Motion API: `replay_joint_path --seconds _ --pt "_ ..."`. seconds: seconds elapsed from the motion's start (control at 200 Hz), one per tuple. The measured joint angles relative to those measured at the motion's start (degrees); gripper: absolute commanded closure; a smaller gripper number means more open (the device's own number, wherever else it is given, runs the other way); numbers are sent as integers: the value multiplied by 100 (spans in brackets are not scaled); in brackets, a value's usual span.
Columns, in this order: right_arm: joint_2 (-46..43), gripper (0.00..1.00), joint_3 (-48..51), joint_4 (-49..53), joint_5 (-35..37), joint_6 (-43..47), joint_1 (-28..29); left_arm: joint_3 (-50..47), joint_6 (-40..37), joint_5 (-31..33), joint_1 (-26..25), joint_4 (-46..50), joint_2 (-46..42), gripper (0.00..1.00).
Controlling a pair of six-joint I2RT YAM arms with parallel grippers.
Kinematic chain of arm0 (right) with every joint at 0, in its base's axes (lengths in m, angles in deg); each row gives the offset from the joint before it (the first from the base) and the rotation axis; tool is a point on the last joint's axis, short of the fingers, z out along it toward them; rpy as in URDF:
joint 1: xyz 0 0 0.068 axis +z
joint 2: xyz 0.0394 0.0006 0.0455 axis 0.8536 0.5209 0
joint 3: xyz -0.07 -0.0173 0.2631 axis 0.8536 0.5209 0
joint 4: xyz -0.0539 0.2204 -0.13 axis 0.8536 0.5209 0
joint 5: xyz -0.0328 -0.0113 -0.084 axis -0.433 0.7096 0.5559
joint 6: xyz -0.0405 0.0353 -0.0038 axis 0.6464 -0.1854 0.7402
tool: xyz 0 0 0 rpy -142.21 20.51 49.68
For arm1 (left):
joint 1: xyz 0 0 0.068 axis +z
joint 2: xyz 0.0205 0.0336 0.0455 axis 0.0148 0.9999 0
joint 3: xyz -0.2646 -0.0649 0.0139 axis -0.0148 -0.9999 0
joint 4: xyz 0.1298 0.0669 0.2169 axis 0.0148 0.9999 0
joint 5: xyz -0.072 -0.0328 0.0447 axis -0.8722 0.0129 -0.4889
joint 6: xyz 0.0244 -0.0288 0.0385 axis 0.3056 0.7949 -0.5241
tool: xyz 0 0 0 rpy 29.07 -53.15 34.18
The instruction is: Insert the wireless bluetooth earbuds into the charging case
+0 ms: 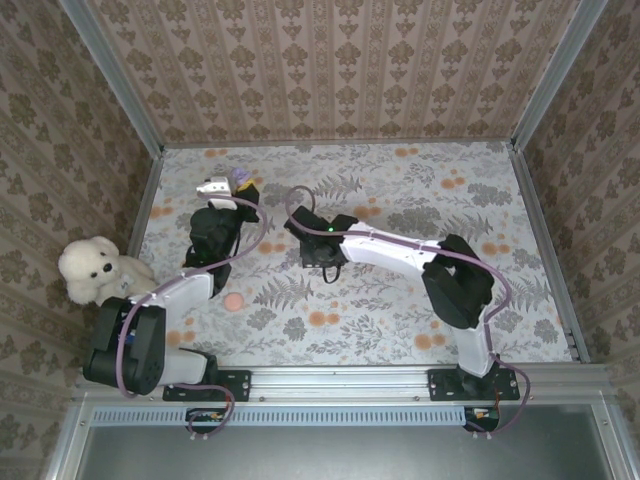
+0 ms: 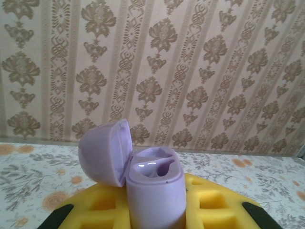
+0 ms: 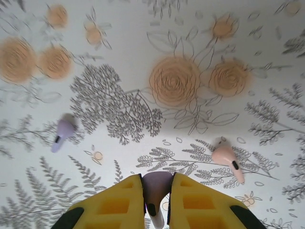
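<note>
Slippage risk: right pincer (image 3: 156,180) seems clenched on a lilac plastic earbud (image 3: 155,192), which could twist and miss its socket in the open lilac charging case (image 2: 155,186) gripped upright by left pincer (image 2: 155,217).

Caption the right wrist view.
Right gripper pinching a purple earbud; a loose purple earbud and a pink earbud lie on the table.

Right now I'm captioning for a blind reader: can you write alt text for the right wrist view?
The right gripper pinches a lilac earbud between yellow fingers over a floral tablecloth. A second lilac earbud lies to the left and a pink earbud to the right.
</note>
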Motion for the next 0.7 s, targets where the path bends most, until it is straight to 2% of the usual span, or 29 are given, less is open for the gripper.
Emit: replay_joint_path --seconds 0.165,0.42,0.7 --pt "-752 83 354 -323 81 125 -269 -4 39 -520 0 -466 249 100" --pt "-2013 83 588 -826 138 566 -800 42 234 -1670 -52 -1502 914 100" --pt "-3130 83 634 -1335 59 1121 -1368 715 227 -2793 -579 -1799 1335 100"
